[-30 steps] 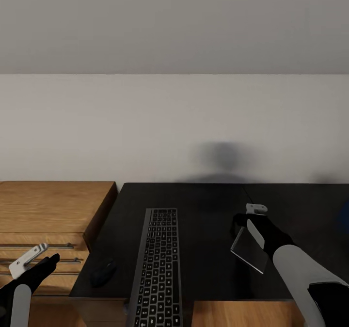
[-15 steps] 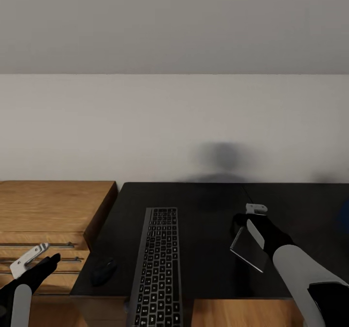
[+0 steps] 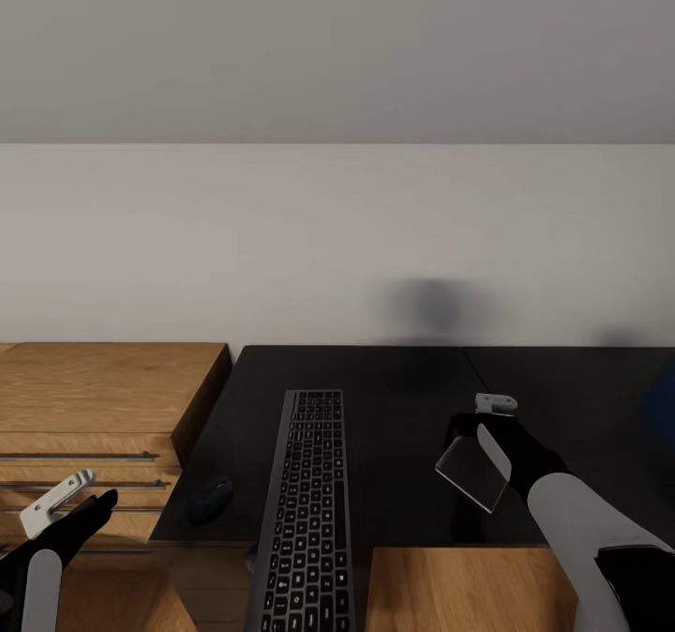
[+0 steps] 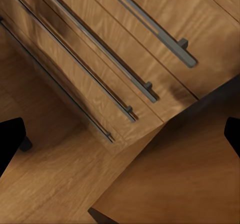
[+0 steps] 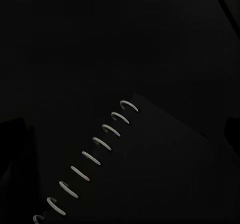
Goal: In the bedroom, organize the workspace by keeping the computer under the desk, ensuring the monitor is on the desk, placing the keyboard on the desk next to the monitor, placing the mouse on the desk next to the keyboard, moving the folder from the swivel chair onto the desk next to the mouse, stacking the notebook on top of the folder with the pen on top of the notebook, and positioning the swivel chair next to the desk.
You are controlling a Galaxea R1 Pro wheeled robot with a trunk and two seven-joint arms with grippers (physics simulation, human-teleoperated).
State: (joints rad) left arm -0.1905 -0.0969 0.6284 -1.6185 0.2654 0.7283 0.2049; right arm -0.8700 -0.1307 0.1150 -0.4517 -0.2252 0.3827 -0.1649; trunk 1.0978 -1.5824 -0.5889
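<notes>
The glossy black desk (image 3: 394, 398) stands against the white wall. On it the long black keyboard (image 3: 305, 501) lies lengthwise, its near end overhanging the front edge. The small black mouse (image 3: 211, 498) rests left of the keyboard near the desk's left corner. My right gripper (image 3: 473, 430) is open over the notebook (image 3: 472, 471), which lies tilted on the desk right of the keyboard; its spiral rings (image 5: 100, 144) show in the right wrist view. A blue corner of the folder (image 3: 662, 405) lies at the desk's far right. My left gripper (image 3: 67, 503) is open, low in front of the dresser.
A light wooden dresser (image 3: 103, 388) with long metal drawer handles (image 4: 125, 64) stands flush against the desk's left side. Wooden floor (image 3: 459, 590) shows below the desk's front edge. The plain wall closes off the back.
The whole view has shifted: the desk and dresser now sit a little higher in the picture. The notebook under my right gripper now sits slightly further to the left. The left gripper stays put.
</notes>
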